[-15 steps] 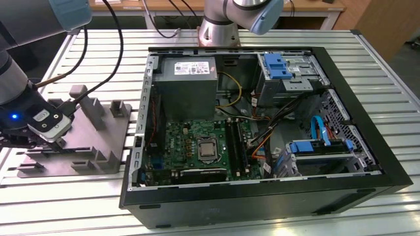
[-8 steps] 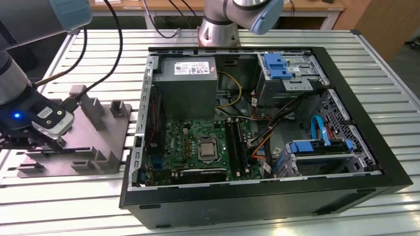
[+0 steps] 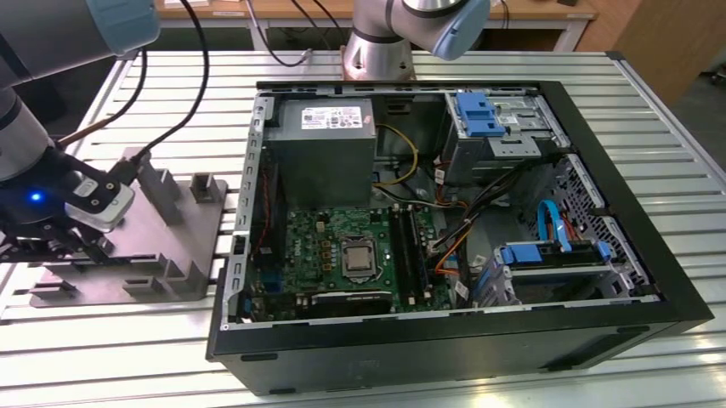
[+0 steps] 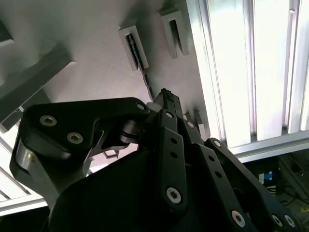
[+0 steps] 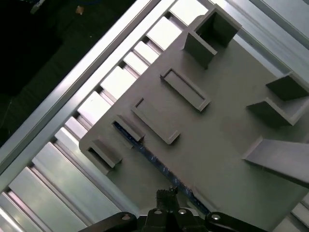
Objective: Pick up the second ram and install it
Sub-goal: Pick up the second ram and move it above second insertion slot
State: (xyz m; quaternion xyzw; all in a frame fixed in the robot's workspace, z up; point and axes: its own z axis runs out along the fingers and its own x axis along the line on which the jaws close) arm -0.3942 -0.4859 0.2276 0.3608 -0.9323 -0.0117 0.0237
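The claw (image 3: 68, 242) hangs low over a gray holder plate (image 3: 170, 246) that lies on the metal surface (image 3: 681, 212) with long slats. The second ram (image 5: 149, 159) is right under the tip of the claw. It is a long, thin, dark stick. It stands on its thin edge in the small slots of the holder plate (image 5: 227, 121). In the first wrist view, the tip of the claw (image 5: 166, 195) is just at the stick, about halfway along it. I cannot tell if it touches the stick. In the second wrist view, one end of the second ram (image 4: 146, 79) sits in a small slot of the holder plate (image 4: 96, 58), just past the tip of the claw (image 4: 166, 99). The claw is fully shut. The bright slats of the surface (image 4: 231, 72) run just beside the plate. Well apart from the claw, toward the exterior view's right, a black computer case (image 3: 454, 348) lies open on the surface. Inside it is a green board (image 3: 329, 246) with long black slots (image 3: 406, 246).
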